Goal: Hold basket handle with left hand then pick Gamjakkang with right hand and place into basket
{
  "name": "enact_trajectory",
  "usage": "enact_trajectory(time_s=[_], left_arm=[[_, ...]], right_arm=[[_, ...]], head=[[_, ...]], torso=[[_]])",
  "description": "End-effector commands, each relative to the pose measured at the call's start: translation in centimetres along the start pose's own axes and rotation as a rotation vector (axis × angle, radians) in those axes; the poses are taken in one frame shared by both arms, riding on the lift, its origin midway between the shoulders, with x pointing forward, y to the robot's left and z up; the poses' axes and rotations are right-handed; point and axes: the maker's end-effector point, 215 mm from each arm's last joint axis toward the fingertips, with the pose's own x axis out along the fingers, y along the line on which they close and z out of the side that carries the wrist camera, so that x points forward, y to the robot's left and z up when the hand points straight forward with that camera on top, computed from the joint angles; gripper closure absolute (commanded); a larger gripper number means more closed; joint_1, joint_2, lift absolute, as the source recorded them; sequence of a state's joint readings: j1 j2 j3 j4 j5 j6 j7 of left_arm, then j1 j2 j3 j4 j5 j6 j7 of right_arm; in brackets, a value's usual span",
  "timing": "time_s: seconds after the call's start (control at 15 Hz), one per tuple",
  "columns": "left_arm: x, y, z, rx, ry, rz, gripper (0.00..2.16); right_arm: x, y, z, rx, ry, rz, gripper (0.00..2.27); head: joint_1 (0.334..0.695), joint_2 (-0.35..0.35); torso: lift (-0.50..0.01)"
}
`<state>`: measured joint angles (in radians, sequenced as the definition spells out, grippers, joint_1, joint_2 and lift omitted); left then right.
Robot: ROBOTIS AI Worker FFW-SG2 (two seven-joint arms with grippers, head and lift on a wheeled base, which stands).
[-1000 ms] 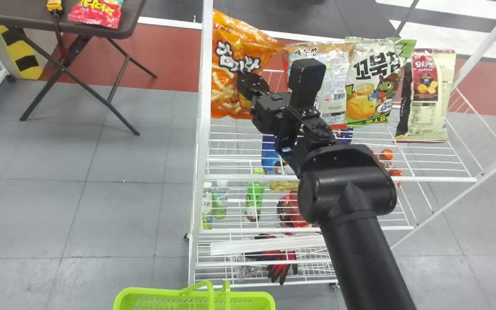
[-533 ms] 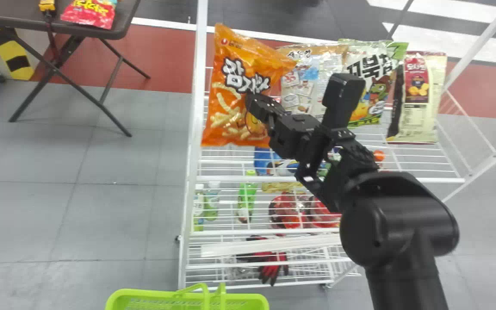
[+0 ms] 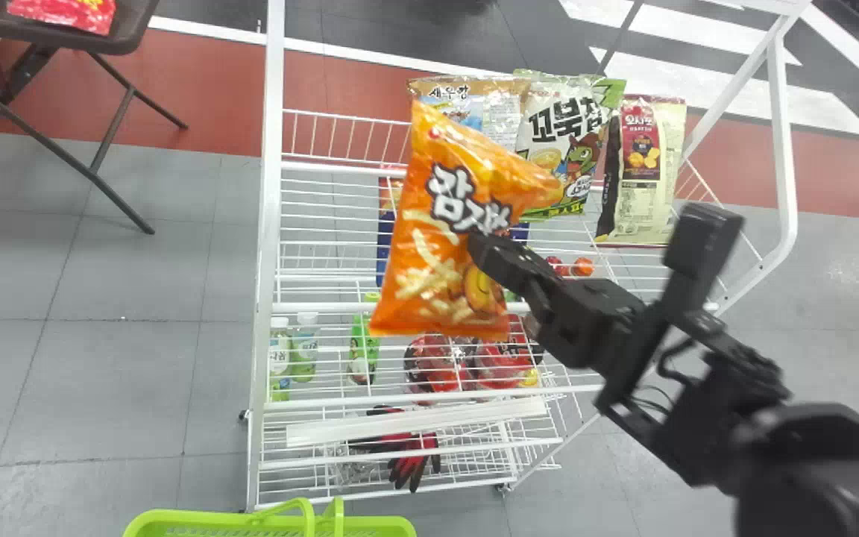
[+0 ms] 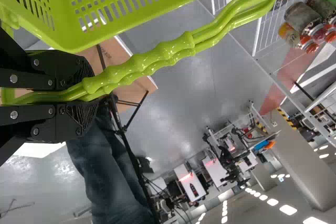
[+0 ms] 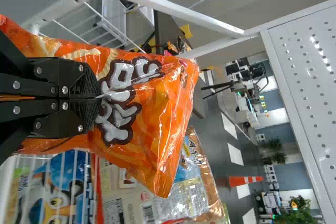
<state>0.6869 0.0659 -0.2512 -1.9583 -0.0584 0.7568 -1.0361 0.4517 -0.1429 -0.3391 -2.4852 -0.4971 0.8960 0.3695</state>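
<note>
The right claw (image 3: pixel 478 242) is closed on the Gamjakkang (image 3: pixel 418 253), an orange bag that is tilted and seen in front of the left part of the rack (image 3: pixel 270 194), across the near edge of its top shelf. In the head view the claw comes in from the bag's right side and pinches its front just below the lettering; most of the bag spreads to the left of the tips and above them. In the right wrist view the claw (image 5: pixel 94 98) has both tips together on the film, right beside the letters. The writing is large and white with a thick dark outline, slanting down to the right, with a small red round mark above it and a picture of pale crinkled sticks below. Toward the top shelf's far edge stand a tan-and-blue bag (image 3: pixel 500 104) with small dark lettering, a white-and-green bag (image 3: pixel 541 112) with big black letters and a green cartoon creature, and a cream bag (image 3: pixel 664 149) with a dark red label picturing chips. The left claw (image 4: pixel 86 98) is closed around the ribbed handle (image 4: pixel 152 59) of the green basket (image 4: pixel 89 38), whose rim shows near the rack's bottom left corner in the head view.
</note>
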Motion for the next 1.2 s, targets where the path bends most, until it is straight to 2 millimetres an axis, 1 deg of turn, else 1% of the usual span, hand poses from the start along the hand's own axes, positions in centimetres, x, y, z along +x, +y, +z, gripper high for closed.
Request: enact_trajectory(time_s=[0.0, 0.07, 0.13, 0.2, 0.27, 0.33, 0.53, 0.67, 0.87, 1.0, 1.13], left_arm=[[0.0, 0.0, -0.1, -0.001, 0.001, 0.000, 2.13], [0.0, 0.0, -0.1, -0.003, 0.002, 0.000, 2.13], [0.0, -0.1, 0.0, 0.000, -0.001, 0.000, 2.13], [0.0, -0.1, 0.0, 0.000, -0.001, 0.001, 2.13], [0.0, -0.2, 0.1, 0.001, -0.005, -0.001, 2.13], [0.1, -0.3, 0.1, 0.001, -0.005, -0.002, 2.13], [0.1, -0.4, 0.7, 0.015, -0.017, -0.005, 2.13], [0.1, -0.6, 1.0, 0.020, -0.023, -0.007, 2.13], [-0.2, -1.1, 1.5, 0.029, -0.032, -0.013, 2.13], [-0.3, -1.5, 1.8, 0.035, -0.037, -0.019, 2.13], [-0.4, -2.1, 2.2, 0.041, -0.044, -0.024, 2.13]], right_arm=[[-4.2, 0.1, -1.6, 0.047, 0.059, 0.008, 2.25], [-6.0, 0.4, -4.6, 0.114, 0.177, 0.030, 2.25], [-8.1, 0.8, -8.1, 0.187, 0.314, 0.039, 2.25], [-9.4, 1.1, -9.8, 0.226, 0.381, 0.041, 2.25], [-10.2, 1.3, -10.9, 0.254, 0.421, 0.042, 2.25], [-10.8, 1.0, -12.0, 0.271, 0.450, 0.031, 2.25], [-11.0, 1.1, -15.5, 0.314, 0.520, 0.025, 2.25], [-11.2, 0.7, -17.6, 0.313, 0.572, 0.000, 2.25], [-11.0, 0.1, -22.1, 0.299, 0.676, -0.023, 2.25], [-10.2, 0.6, -24.6, 0.269, 0.719, -0.015, 2.25], [-9.6, 1.7, -27.5, 0.252, 0.774, 0.006, 2.25]], head=[[0.695, -0.350], [0.695, -0.350], [0.695, -0.350], [0.695, -0.350], [0.695, -0.350], [0.695, -0.350], [0.695, -0.350], [0.695, -0.350], [0.695, -0.350], [0.695, -0.350], [0.695, -0.350]], torso=[[-0.019], [-0.019], [-0.019], [-0.019], [-0.019], [-0.019], [-0.019], [-0.019], [-0.019], [-0.019], [-0.019]])
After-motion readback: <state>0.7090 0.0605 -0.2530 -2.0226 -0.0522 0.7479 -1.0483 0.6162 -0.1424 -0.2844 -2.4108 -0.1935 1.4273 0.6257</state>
